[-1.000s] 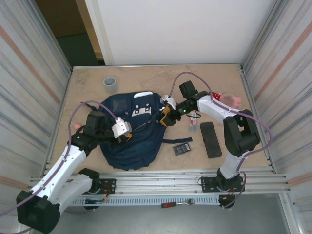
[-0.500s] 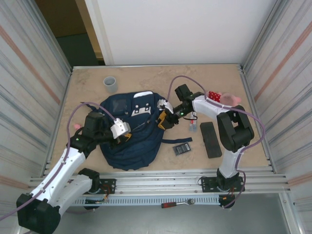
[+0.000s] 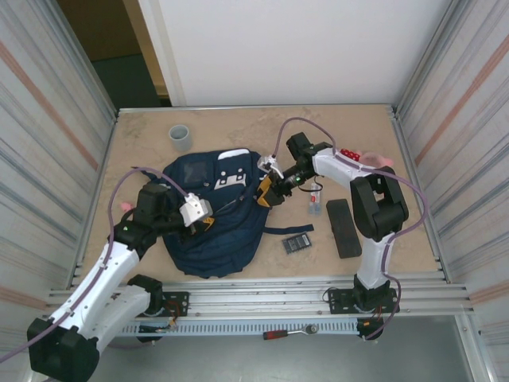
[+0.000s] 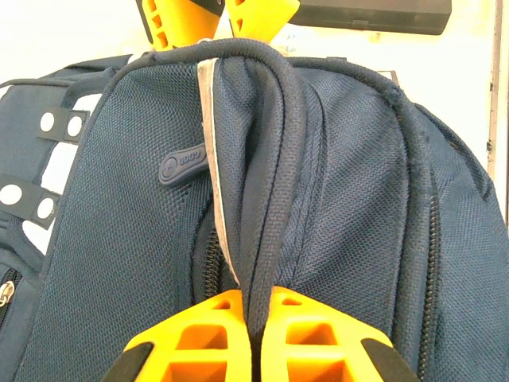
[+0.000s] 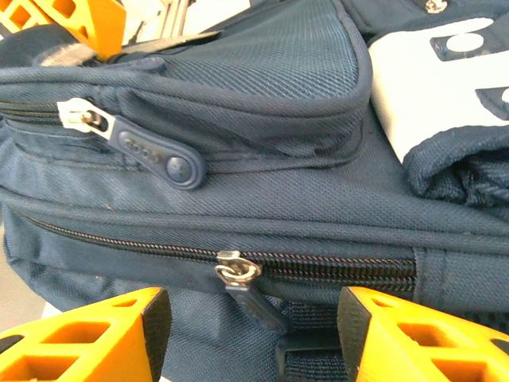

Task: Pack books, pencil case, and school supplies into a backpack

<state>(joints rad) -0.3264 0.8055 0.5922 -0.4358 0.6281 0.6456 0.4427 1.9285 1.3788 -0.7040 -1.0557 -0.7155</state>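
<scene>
A: One backpack (image 3: pixel 215 247) is seen lying on the surface (image 3: pixel 238 127), left of centre. Its piped fold is pinched tight by the left claw (image 4: pixel 250 318).

B: The right claw (image 5: pixel 254 318) is held spread at the backpack's side, nothing gripped (one zip pull (image 5: pixel 238 274) sits between its fingers). Three school supplies (image 3: pixel 298 243) are counted just right of the backpack.

Backpack (image 3: pixel 216 239) fills the middle; far side open.
The far counter (image 3: pixel 238 127) strip lies free beside a grey cup (image 3: pixel 180 137) (far-left corner). Right of the backpack, a slim grey piece (image 3: pixel 316 200), a dark grey piece (image 3: pixel 298 243), a black oblong (image 3: pixel 343 228) and the right arm (image 3: pixel 338 165) crowd the way.
</scene>
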